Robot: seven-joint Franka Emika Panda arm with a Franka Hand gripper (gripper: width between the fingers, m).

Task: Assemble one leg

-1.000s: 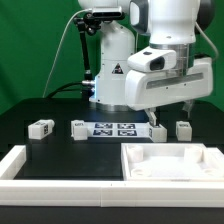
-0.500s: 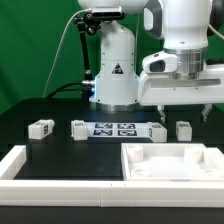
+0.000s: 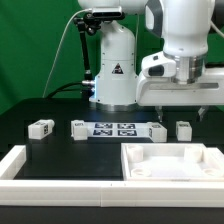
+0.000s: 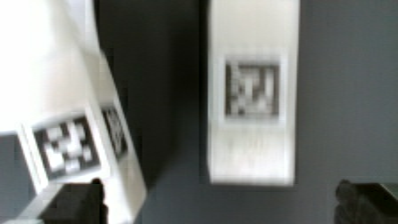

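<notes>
Hovering gripper, released wide, above leg near tabletop edge on exterior view's right. Risk: neighbouring leg close by; descending finger may clip it, or off-centre closing may twist target.

Your view: bench black; leg white, black-and-white square tag; marker board white, same tag pattern; tray part plain white; backdrop green; arm white.

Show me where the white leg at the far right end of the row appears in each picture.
Exterior view: the leg stands last in the row, on the exterior view's right.
Wrist view: the leg is probably the blurred tagged block near the middle.
Shared landmark: the neighbouring leg beside it.
</notes>
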